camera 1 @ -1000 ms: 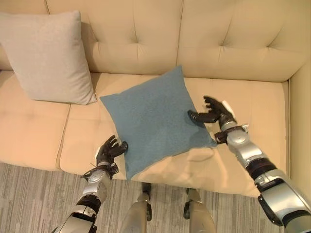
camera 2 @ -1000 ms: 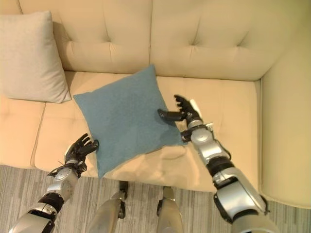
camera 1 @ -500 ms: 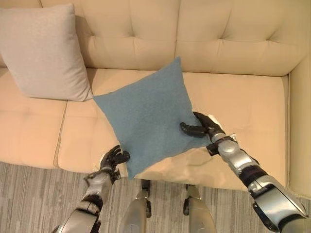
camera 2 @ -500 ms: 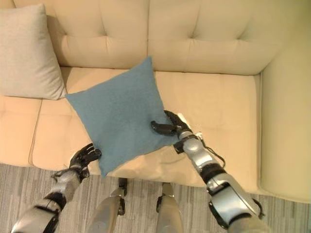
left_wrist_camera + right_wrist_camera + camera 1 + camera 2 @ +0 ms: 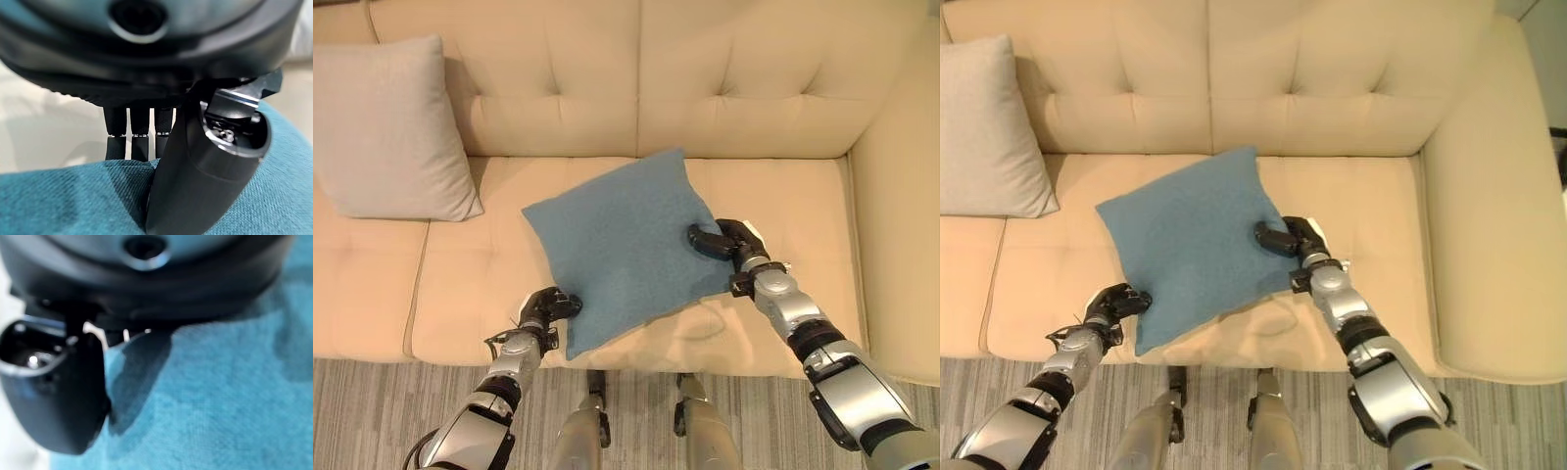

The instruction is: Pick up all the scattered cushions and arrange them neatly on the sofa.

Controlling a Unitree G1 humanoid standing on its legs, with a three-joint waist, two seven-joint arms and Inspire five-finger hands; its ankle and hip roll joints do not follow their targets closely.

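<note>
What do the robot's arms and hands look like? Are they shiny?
Yes, a bit shiny. Both arms are silver-grey metal, built in rounded sections with black bands at the joints. Each ends in a dark, nearly black hand with jointed fingers and a thick thumb: the left hand and the right hand. The right hand shows a white patch on its back.

Grey striped floor runs along the near edge.
</note>
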